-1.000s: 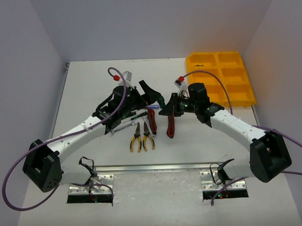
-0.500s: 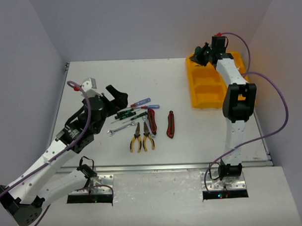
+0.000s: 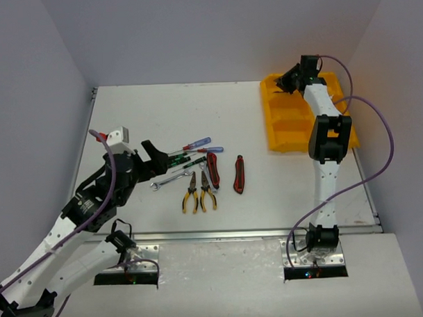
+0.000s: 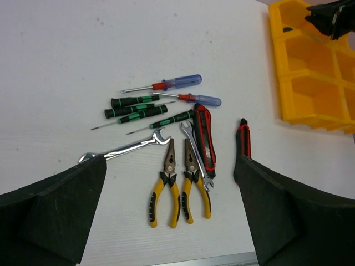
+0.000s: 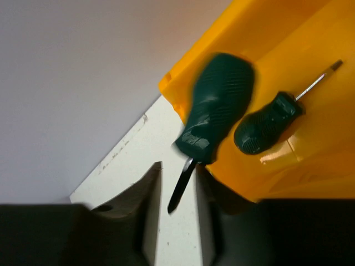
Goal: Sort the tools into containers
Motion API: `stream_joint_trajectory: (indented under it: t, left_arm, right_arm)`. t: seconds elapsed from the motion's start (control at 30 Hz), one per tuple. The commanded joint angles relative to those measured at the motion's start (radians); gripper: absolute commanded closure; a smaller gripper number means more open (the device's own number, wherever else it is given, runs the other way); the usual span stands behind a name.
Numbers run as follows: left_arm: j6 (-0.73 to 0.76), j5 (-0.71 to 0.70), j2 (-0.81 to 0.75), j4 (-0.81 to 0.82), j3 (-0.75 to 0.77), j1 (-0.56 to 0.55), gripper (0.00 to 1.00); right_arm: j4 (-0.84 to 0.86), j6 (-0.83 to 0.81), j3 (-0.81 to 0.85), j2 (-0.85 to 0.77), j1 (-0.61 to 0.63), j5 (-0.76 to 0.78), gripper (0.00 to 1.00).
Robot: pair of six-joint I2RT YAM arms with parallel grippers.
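Observation:
My right gripper (image 3: 287, 81) (image 5: 178, 183) is open over the far-left compartment of the yellow tray (image 3: 293, 121) (image 5: 310, 160). A blurred green-handled screwdriver (image 5: 217, 105) hangs loose between its fingers, handle over the compartment. Another green screwdriver (image 5: 266, 124) lies inside. My left gripper (image 3: 155, 150) (image 4: 169, 166) is open and empty, above and left of the tool pile. On the table lie green screwdrivers (image 4: 136, 101), blue-handled ones (image 4: 177, 83), two yellow pliers (image 4: 165, 185), two wrenches (image 4: 130, 147) and two red-and-black cutters (image 4: 205, 136) (image 3: 238, 173).
The tray stands at the far right of the white table (image 3: 126, 113), near the right wall. The other tray compartments (image 4: 310, 91) that show look bare. A metal rail (image 3: 221, 235) runs along the near edge.
My right arm swung from the tool pile to the tray's far-left corner, and the green screwdriver is now loose between its open fingers. My left arm drew back left, away from the pile.

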Motion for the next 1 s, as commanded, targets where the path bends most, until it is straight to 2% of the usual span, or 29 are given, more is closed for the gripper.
stream_joint_trajectory:
  t: [0.0, 0.13, 0.3, 0.4, 0.43, 0.5, 0.6, 0.67, 0.8, 0.9, 0.97]
  left_arm:
    - [0.047, -0.092, -0.02, -0.06, 0.04, -0.005, 0.0]
    - [0.05, -0.088, -0.03, -0.048, 0.031, -0.004, 0.0]
    - [0.047, -0.111, -0.033, -0.06, 0.039, -0.005, 0.0]
    - [0.041, -0.21, -0.017, -0.105, 0.061, -0.005, 0.0]
    - [0.039, -0.244, -0.011, -0.125, 0.073, -0.005, 0.0]
    - [0.032, -0.312, 0.002, -0.174, 0.096, -0.005, 0.0]
    - [0.009, -0.393, -0.003, -0.17, 0.074, -0.003, 0.0]
    - [0.032, -0.34, -0.013, -0.1, 0.025, 0.004, 0.0]
    - [0.068, -0.301, 0.009, -0.077, 0.014, 0.029, 0.0]
    - [0.093, -0.263, 0.031, -0.056, 0.007, 0.037, 0.0]
    - [0.101, -0.245, 0.042, -0.048, 0.005, 0.039, 0.0]
  right_arm:
    - [0.086, 0.014, 0.03, -0.021, 0.003, 0.034, 0.59]
    - [0.07, -0.004, 0.019, -0.049, 0.0, 0.029, 0.31]
    - [0.045, -0.051, 0.017, -0.105, -0.001, -0.018, 0.25]
    - [-0.011, -0.205, -0.005, -0.191, 0.037, -0.109, 0.01]
    - [-0.034, -0.228, -0.02, -0.225, 0.06, -0.108, 0.01]
    - [-0.088, -0.397, -0.061, -0.33, 0.134, -0.079, 0.01]
    - [-0.21, -0.605, -0.213, -0.473, 0.255, 0.035, 0.01]
    - [-0.253, -0.738, -0.3, -0.549, 0.328, 0.094, 0.01]
    - [-0.26, -0.905, -0.471, -0.647, 0.44, 0.074, 0.02]
    - [-0.213, -0.971, -0.57, -0.667, 0.5, 0.044, 0.07]
    - [-0.165, -1.012, -0.599, -0.653, 0.529, -0.011, 0.21]
